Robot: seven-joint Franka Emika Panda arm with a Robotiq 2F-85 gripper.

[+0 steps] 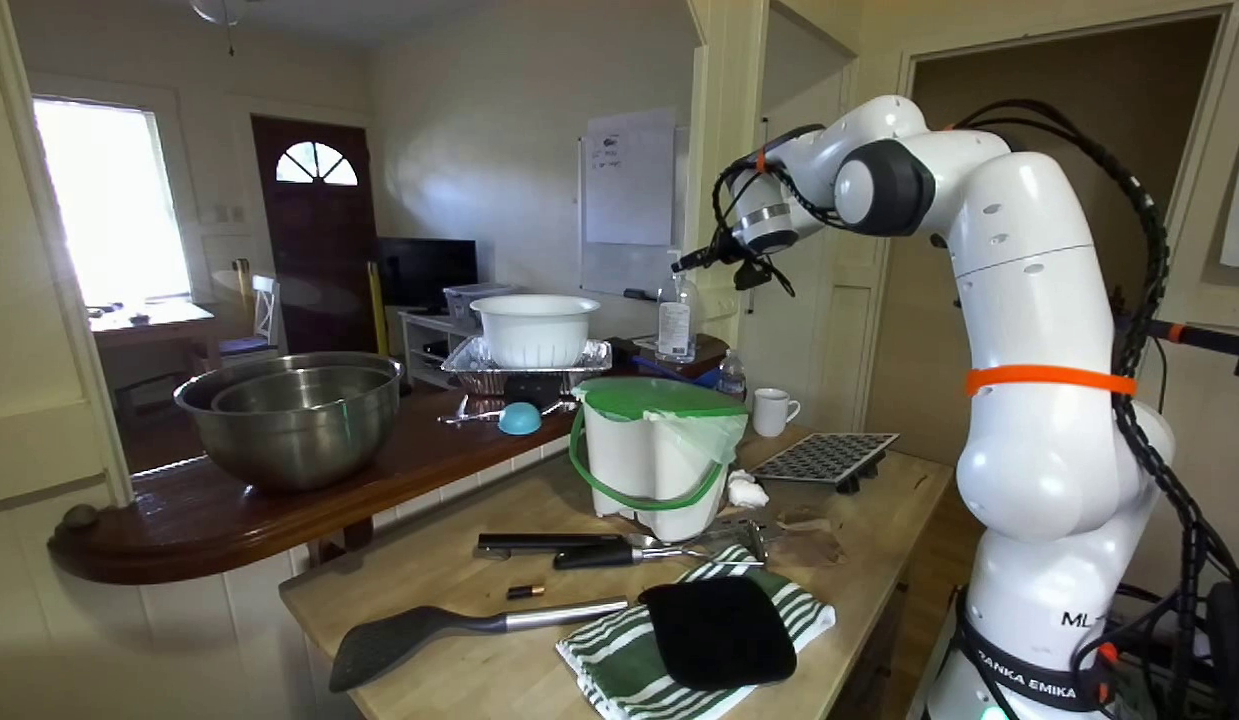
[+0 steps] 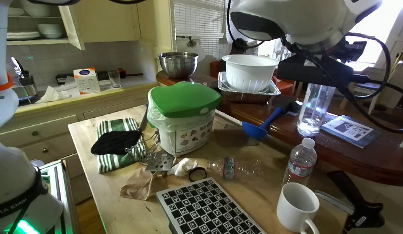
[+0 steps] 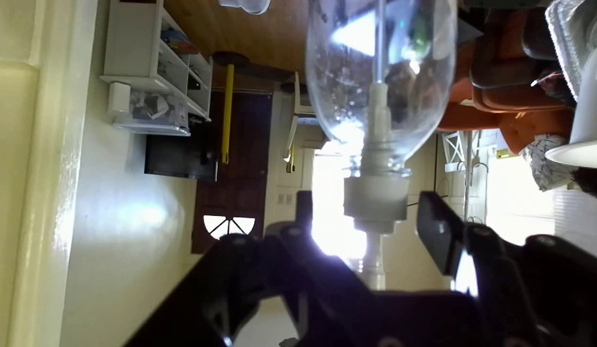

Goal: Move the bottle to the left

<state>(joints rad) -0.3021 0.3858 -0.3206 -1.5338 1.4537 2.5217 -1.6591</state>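
- Bottle (image 2: pixel 313 109) stood on the ledge (image 2: pixel 360 159).
- Around its foot in an exterior view: ladle (image 2: pixel 257 129) lay at nine o'clock, booklet (image 2: pixel 351 130) three, mug (image 2: pixel 294 214) six.
- Gripper (image 3: pixel 365 212) gaped, the bottle showing between its jaws.

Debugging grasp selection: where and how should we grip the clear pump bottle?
Probably the white collar, from the side, roughly level: the clear pump bottle stands upright, narrows there, and its pump stem above would likely hinder a top approach. In the wrist view, the open hand frames the collar.
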